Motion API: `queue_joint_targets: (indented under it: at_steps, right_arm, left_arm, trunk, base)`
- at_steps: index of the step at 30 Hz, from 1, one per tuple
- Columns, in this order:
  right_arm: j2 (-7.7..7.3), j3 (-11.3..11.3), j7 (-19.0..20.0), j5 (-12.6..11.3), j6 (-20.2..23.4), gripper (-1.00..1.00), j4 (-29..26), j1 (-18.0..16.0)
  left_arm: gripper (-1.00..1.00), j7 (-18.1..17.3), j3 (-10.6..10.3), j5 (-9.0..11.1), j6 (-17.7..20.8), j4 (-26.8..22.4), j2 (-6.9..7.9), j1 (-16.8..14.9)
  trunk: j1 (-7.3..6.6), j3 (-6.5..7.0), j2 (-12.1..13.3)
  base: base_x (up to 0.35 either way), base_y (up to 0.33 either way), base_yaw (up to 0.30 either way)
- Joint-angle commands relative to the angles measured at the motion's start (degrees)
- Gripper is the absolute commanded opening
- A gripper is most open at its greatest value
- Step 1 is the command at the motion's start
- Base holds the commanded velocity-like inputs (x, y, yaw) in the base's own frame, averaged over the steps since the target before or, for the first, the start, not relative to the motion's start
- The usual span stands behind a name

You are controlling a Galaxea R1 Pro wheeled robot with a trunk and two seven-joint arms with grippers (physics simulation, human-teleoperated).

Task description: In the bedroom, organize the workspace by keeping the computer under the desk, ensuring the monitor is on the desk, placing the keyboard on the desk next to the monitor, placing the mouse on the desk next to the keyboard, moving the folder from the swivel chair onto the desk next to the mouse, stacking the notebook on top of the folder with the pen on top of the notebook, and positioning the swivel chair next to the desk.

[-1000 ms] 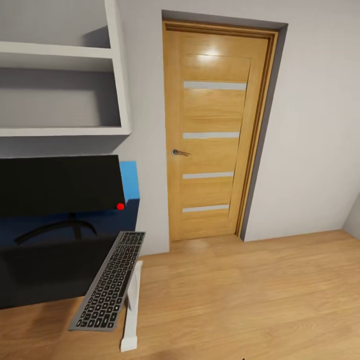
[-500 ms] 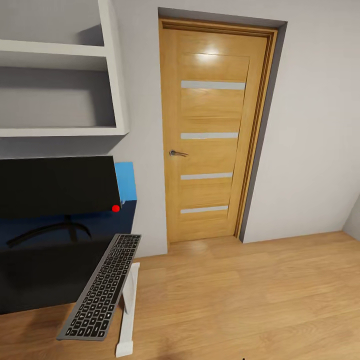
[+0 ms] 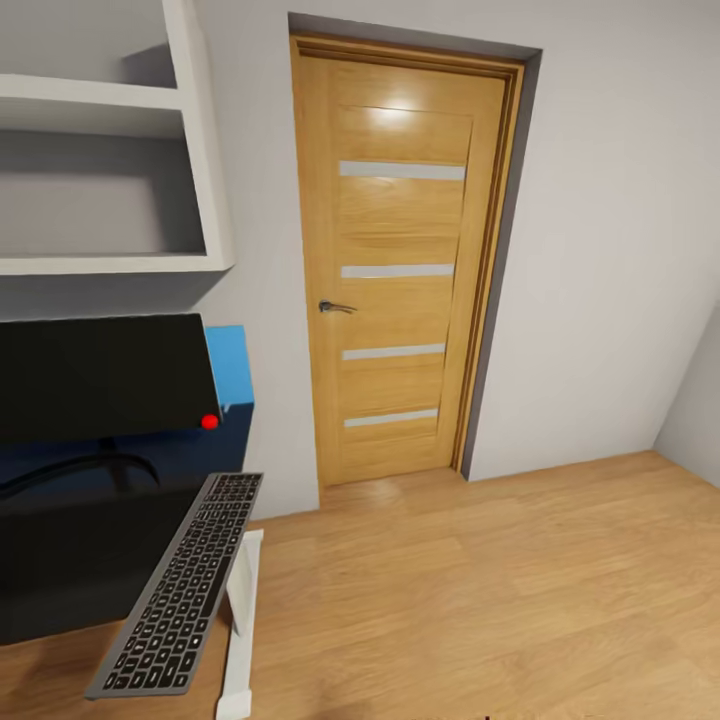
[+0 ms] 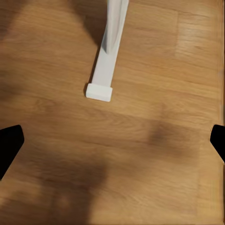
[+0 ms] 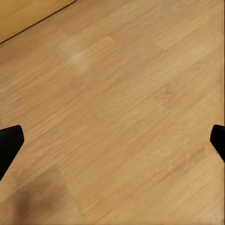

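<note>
Our left gripper (image 4: 112,140) and right gripper (image 5: 112,143) hang spread wide above the wooden floor (image 3: 480,590). The keyboard (image 3: 178,600) overhangs the desk (image 3: 60,570) edge, beside the monitor (image 3: 100,375).
</note>
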Motion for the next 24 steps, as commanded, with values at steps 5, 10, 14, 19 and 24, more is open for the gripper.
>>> queue_joint_targets:
  at_steps: [5, 10, 14, 19, 24]
  right_arm:
    - [-0.02, 0.48, -0.15, -0.5, -0.27, 1.0, 0.05, -0.04]
    - [-0.02, 0.48, -0.15, -0.5, -0.26, 1.0, 0.05, -0.05]
    - [-0.02, 0.48, -0.15, -0.5, -0.27, 1.0, 0.05, -0.04]
    - [-0.02, 0.48, -0.15, -0.5, -0.27, 1.0, 0.05, -0.05]
    - [-0.02, 0.49, -0.15, -0.5, -0.27, 1.0, 0.05, -0.03]
  left_arm:
    - [1.0, 0.14, -0.15, 0.52, -0.39, -0.11, 0.06, -0.04]
    - [1.0, 0.14, -0.15, 0.52, -0.39, -0.11, 0.06, -0.03]
    - [1.0, 0.14, -0.15, 0.52, -0.39, -0.1, 0.06, -0.04]
    - [1.0, 0.14, -0.15, 0.52, -0.39, -0.09, 0.06, -0.02]
    - [1.0, 0.14, -0.15, 0.52, -0.39, -0.1, 0.06, -0.02]
  trunk:
    - [0.0, -0.05, -0.03]
    - [0.0, -0.05, -0.03]
    - [0.0, -0.05, -0.03]
    - [0.0, -0.05, -0.03]
    - [0.0, -0.05, -0.03]
  base:
    - [0.0, 0.0, -0.26]
    - [0.0, 0.0, -0.262]
    - [0.0, 0.0, -0.262]
    - [0.0, 0.0, -0.262]
    - [0.0, 0.0, -0.262]
